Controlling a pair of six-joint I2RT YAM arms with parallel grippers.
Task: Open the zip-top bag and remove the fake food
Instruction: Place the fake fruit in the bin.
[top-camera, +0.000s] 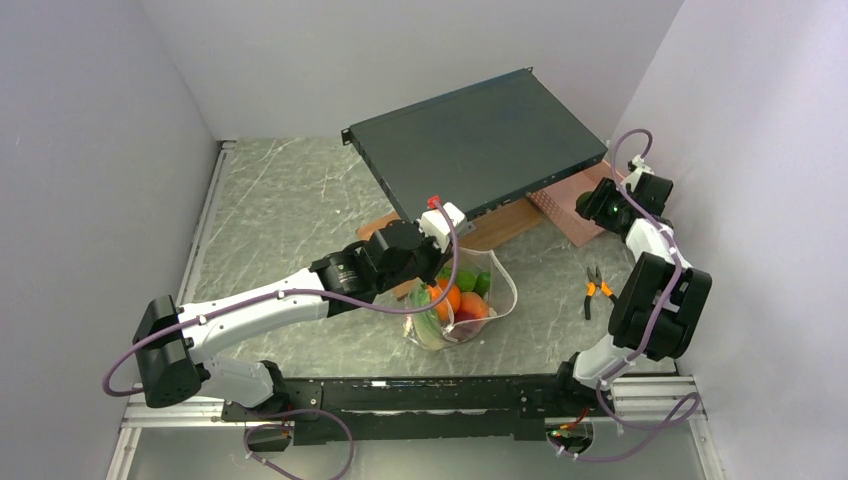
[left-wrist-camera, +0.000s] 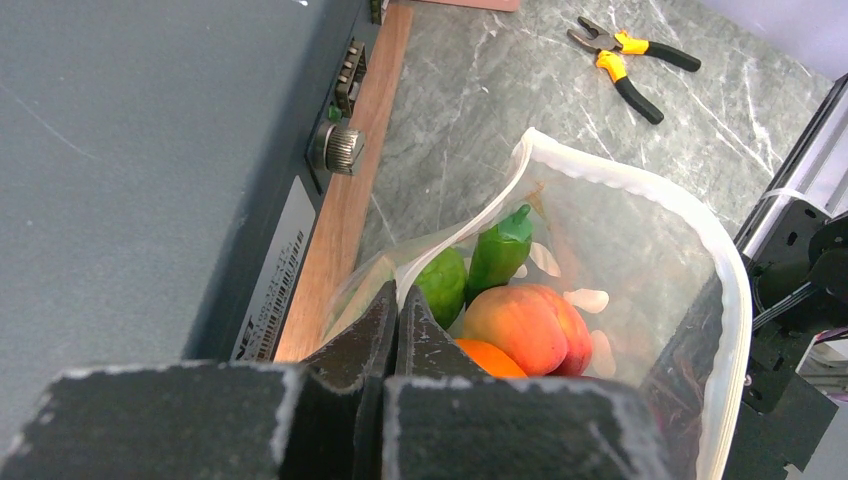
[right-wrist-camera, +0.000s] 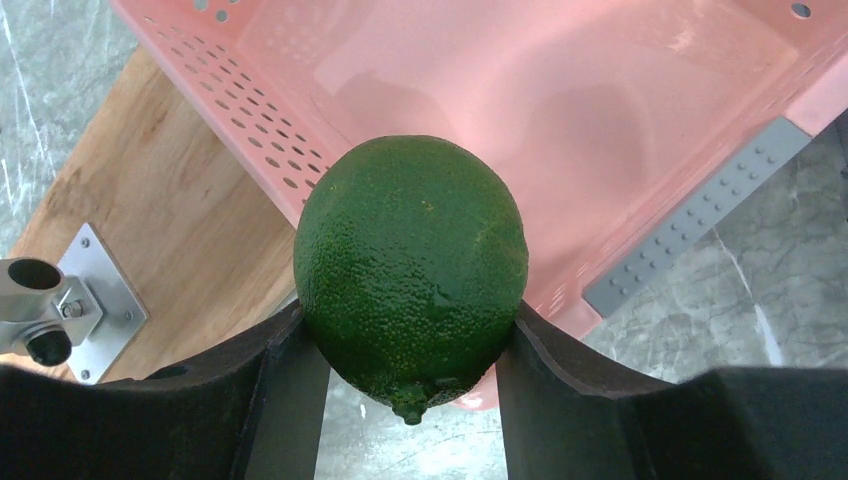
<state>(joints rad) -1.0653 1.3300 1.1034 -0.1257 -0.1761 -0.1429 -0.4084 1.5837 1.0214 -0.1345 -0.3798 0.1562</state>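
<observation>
While the left fingers (left-wrist-camera: 420, 335) are pressed tight together on the far lip of the zip-top bag (left-wrist-camera: 640, 185), its mouth stands wide open in the middle of the table (top-camera: 300, 200), just in front of the dark flat case (top-camera: 480, 140). That film looks thin, floppy and slick, so the thicker zip strip is the sensible place to pinch. It seems only one wall is caught, though I can't be sure from here.

Inside sits the fake food (top-camera: 460, 300): a peach (left-wrist-camera: 525, 325), a green pepper (left-wrist-camera: 500, 250) and an orange (left-wrist-camera: 490, 358).

Over on the right, the right fingers (right-wrist-camera: 285, 390) are half-spread around a dark green lime (right-wrist-camera: 410, 270), clamped across its fattest part, with the pink basket (right-wrist-camera: 560, 120) right behind it. These pieces look hard, light and rounded, likely to squirt out of a skewed squeeze, so take each one square across the middle, as here.
</observation>
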